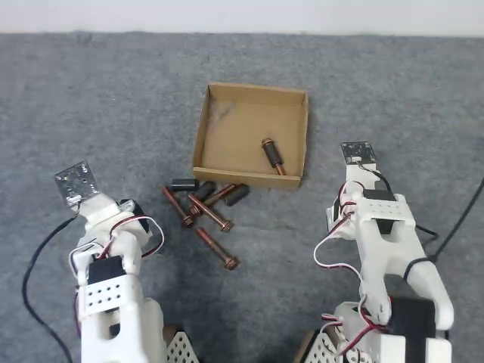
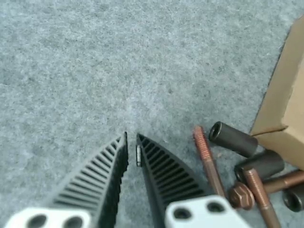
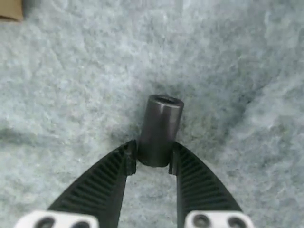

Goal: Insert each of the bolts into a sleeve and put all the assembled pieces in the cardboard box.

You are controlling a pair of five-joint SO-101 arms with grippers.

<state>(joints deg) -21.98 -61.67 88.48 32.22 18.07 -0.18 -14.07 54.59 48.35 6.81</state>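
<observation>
Sleeve (image 3: 159,130) — a short, dark metal tube, open at its end — sits not yet gripped between the right gripper's (image 3: 152,159) ribbed black fingers over the grey mat (image 3: 71,71). The left gripper (image 2: 131,142) is closed on nothing, beside copper-coloured bolts (image 1: 208,212) near the cardboard box (image 1: 242,176).

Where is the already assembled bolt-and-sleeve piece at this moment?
In the high view the assembled piece lies inside the cardboard box, close to its right-hand wall near the front corner; the loose bolts lie outside, in front of the box.
</observation>
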